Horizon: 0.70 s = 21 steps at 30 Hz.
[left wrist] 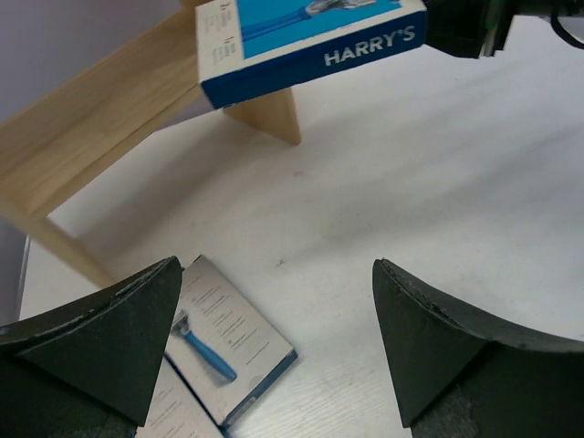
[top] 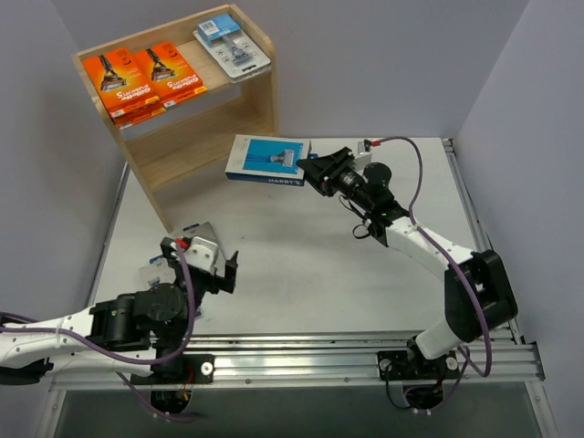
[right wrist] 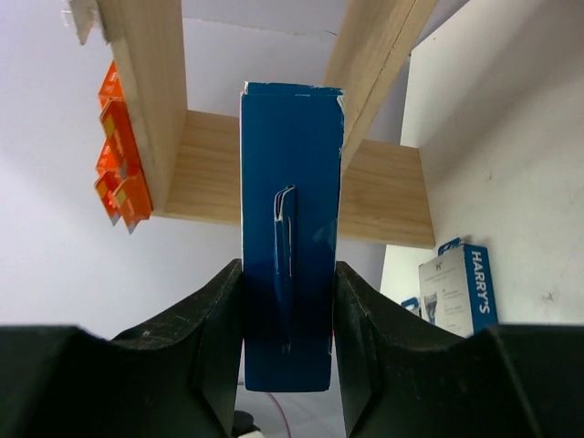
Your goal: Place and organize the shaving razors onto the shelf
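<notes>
The wooden shelf (top: 262, 96) stands at the far left. Its top holds two stacks of orange razor boxes (top: 146, 78) and a clear blister pack (top: 233, 47). My right gripper (top: 313, 170) is shut on the end of a blue Harry's razor box (top: 267, 160) and holds it in the air just in front of the shelf's right side. In the right wrist view the box (right wrist: 290, 164) stands between the fingers (right wrist: 214, 319). My left gripper (left wrist: 274, 347) is open and empty above a grey-and-blue razor box (left wrist: 233, 338) lying on the table.
A second flat pack (left wrist: 178, 411) lies beside the grey-and-blue box. The shelf's lower tier (top: 196, 146) is bare. Another Harry's box (right wrist: 456, 292) shows on the table in the right wrist view. Grey walls close in the left, back and right.
</notes>
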{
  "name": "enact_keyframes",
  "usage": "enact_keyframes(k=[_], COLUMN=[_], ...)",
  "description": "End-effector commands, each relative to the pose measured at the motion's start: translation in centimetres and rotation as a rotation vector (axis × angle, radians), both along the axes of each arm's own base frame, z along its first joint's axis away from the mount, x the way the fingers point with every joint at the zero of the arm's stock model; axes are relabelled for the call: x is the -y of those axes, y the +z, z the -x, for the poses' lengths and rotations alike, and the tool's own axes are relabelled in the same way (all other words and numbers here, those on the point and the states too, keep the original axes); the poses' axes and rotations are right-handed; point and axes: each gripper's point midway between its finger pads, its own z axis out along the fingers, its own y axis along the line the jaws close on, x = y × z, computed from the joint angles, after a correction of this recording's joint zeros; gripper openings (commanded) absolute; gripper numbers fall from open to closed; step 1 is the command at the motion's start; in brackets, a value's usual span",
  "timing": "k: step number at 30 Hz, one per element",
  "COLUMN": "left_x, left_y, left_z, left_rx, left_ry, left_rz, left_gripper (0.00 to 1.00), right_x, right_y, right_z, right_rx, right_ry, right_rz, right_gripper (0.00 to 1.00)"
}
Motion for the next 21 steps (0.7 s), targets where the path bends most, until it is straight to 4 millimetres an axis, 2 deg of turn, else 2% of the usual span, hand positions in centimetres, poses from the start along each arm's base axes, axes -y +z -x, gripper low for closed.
enact_keyframes(k=[1,6,7,9,10,11,12,13,14,15,16,18,19,20,21], left_x=[-5.5,-8.4,-9.3,-9.9,-10.2,-10.3,-10.4,-10.5,-10.4,-10.5,-10.6,-11.2,-11.7,-12.0,-12.2], left_y=[0.5,-0.2,-0.3,-0.6,-0.5,-0.5,-0.5,-0.4,-0.1,0.0,0.1,0.3,0.4,0.4,0.3], left_z=[-0.4,-0.4,-0.4,-0.5,-0.5,-0.5,-0.5,-0.5,-0.5,-0.6,-0.6,-0.6,-0.6,-0.6,-0.6], left_rx=[-0.019,-0.013,-0.006,0.001,0.002,0.003,0.007,0.015,0.018,0.022,0.032,0.040,0.046,0.048,0.049], left_ry=[0.161,0.213,0.235,0.256,0.262,0.263,0.269,0.270,0.268,0.269,0.269,0.295,0.305,0.311,0.315], left_rz=[0.075,0.081,0.081,0.073,0.082,0.087,0.084,0.062,0.071,0.066,0.024,0.007,-0.012,-0.015,-0.017], left_gripper=[0.94,0.94,0.94,0.94,0.94,0.94,0.94,0.94,0.94,0.94,0.94,0.94,0.94,0.94,0.94], right_x=[-1.1,-4.6,-5.2,-6.3,-7.0,-7.3,-7.7,-8.5,-8.8,-9.1,-9.9,-10.3,-10.7,-11.4,-11.2], right_y=[5.2,5.3,5.1,5.2,4.1,5.5,5.5,4.5,5.7,5.6,4.7,5.6,5.0,5.0,5.6], right_z=[-1.9,-3.7,-4.8,-5.4,-6.2,-6.7,-7.1,-7.7,-8.2,-8.6,-9.0,-9.8,-10.4,-10.3,-11.0], right_rx=[0.169,0.177,0.177,0.181,0.169,0.191,0.194,0.183,0.201,0.201,0.188,0.201,0.194,0.196,0.207], right_ry=[-0.065,-0.060,-0.077,-0.080,-0.083,-0.098,-0.103,-0.103,-0.119,-0.130,-0.136,-0.175,-0.191,-0.200,-0.252], right_rz=[-0.071,-0.098,-0.102,-0.121,-0.119,-0.151,-0.158,-0.156,-0.176,-0.180,-0.180,-0.210,-0.206,-0.208,-0.217], right_gripper=[0.00,0.00,0.00,0.00,0.00,0.00,0.00,0.00,0.00,0.00,0.00,0.00,0.00,0.00,0.00])
